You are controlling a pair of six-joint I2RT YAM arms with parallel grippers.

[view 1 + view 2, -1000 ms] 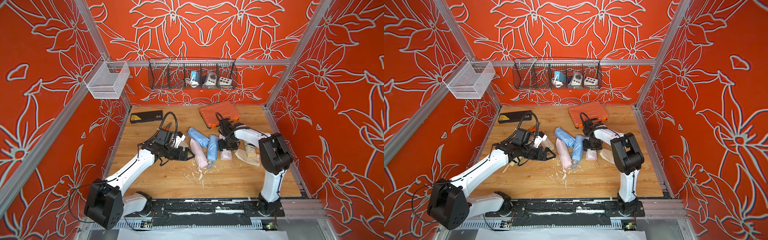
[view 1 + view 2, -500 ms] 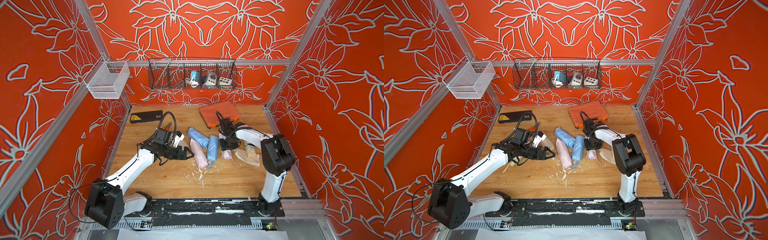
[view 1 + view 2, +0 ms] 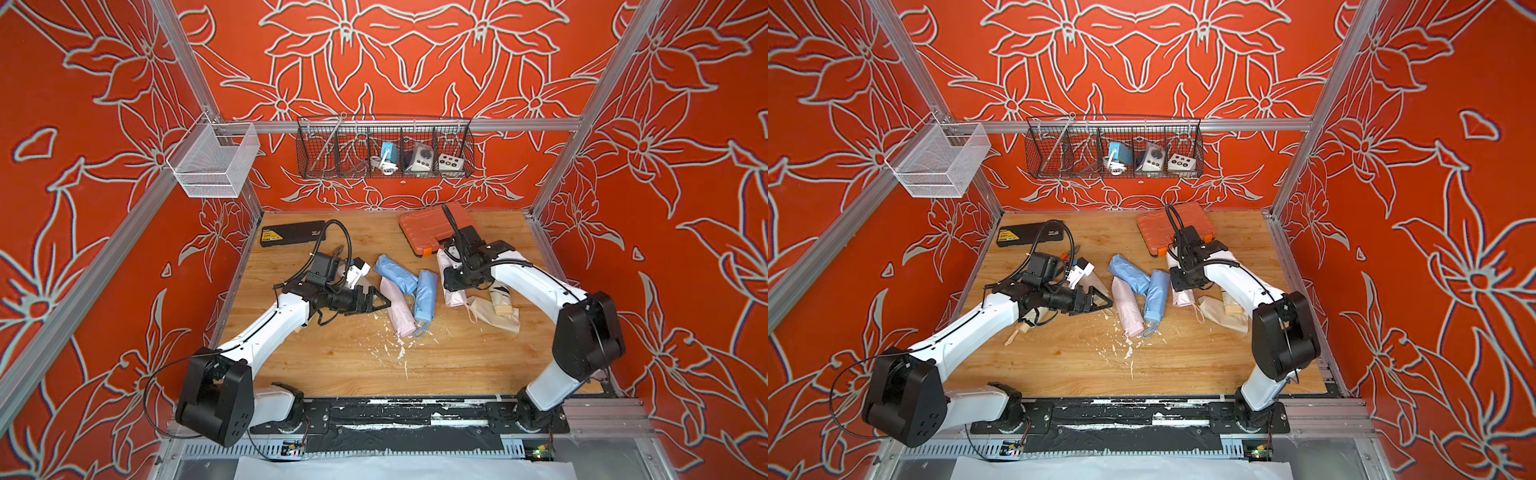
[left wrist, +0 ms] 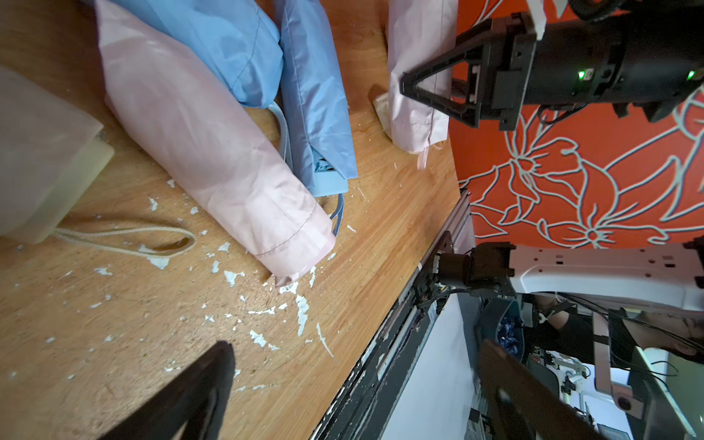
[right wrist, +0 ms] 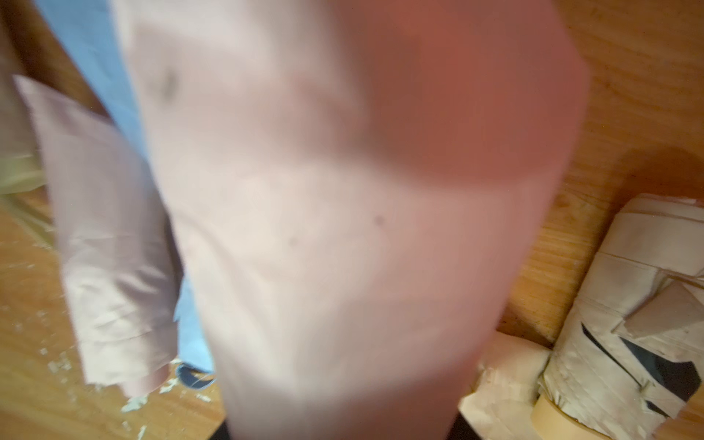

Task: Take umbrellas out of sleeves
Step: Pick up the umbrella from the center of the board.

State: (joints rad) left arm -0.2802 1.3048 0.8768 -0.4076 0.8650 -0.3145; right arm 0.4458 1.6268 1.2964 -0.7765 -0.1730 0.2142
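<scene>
My right gripper (image 3: 453,284) is shut on a pale pink sleeve (image 3: 451,293) with its umbrella inside, at the right of the pile. That pink fabric (image 5: 343,228) fills the right wrist view, blurred. From the left wrist view the right gripper (image 4: 430,84) straddles the same sleeve (image 4: 415,57). My left gripper (image 3: 374,301) is open and empty, just left of another pink sleeved umbrella (image 3: 397,309). Two light blue sleeved umbrellas (image 3: 395,274) (image 3: 426,295) lie between the pink ones. A bare cream umbrella (image 3: 500,301) with a black strap lies on a limp cream sleeve (image 3: 486,311).
An orange case (image 3: 434,226) sits at the back right, close behind my right wrist. A black case (image 3: 291,232) lies at the back left. White flecks (image 3: 395,345) litter the wood in front of the pile. A cream umbrella (image 4: 42,152) with a cord lies by my left arm.
The right jaws have narrowed onto the pale pink sleeve. The left arm has edged slightly toward the pile, its jaws still wide.
</scene>
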